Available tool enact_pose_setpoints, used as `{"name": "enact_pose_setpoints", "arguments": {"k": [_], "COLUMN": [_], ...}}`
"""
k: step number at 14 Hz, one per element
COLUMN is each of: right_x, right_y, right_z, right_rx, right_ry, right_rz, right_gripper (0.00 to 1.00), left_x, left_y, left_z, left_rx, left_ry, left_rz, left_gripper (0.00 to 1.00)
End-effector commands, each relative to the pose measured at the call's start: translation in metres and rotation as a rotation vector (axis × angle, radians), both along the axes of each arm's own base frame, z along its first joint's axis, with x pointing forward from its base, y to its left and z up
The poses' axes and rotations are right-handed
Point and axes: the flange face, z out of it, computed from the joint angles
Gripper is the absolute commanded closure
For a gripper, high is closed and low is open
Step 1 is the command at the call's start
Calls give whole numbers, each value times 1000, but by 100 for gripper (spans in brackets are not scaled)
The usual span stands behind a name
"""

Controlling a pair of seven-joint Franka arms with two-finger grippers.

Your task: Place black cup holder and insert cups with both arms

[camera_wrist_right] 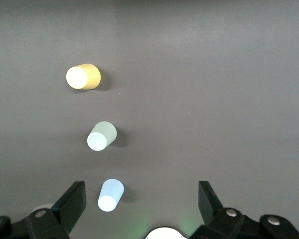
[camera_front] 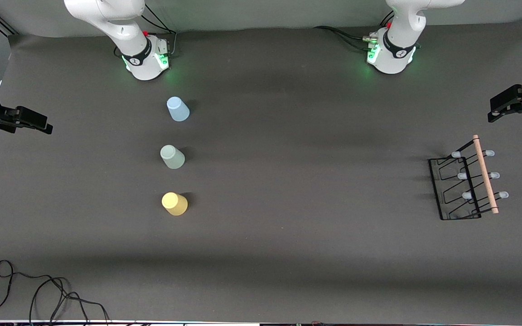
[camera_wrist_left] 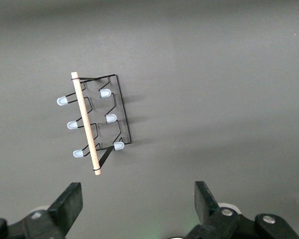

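Note:
The black cup holder stands on the table at the left arm's end, its wooden rod handle on top and its pale-blue-tipped pegs bare. Three cups stand in a row near the right arm's base: the light blue cup closest to the base, the grey-green cup in the middle, the yellow cup nearest the front camera. Each shows a closed flat top. My left gripper is open and empty, high over the table beside the holder. My right gripper is open and empty, high over bare table to the side of the cups. Both grippers are at the side edges of the front view.
A dark mat covers the table. My black grippers reach in at the table's two ends. A loose black cable lies by the front edge at the right arm's end.

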Motion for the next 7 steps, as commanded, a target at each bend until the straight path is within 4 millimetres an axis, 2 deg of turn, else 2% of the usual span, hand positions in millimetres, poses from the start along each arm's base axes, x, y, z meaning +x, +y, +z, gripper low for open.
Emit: {"name": "enact_pose_setpoints", "arguments": {"k": [1,5,7], "right_x": [3,3,2], "right_y": [0,0,-1], "right_z": [3,2,3], "right_rx": [5,6,6], "right_ry": [-6,-3,-4], "right_rz": [-23,-20,-22], "right_gripper": [0,0,0], "left_x": [-1,-3,-3], "left_y": [1,2,8], "left_z": [1,-2,-19], "left_rx": [-13,-13,-5], "left_ry": [1,16,50], "left_rz": [18,18,28], "left_gripper": [0,0,0]}}
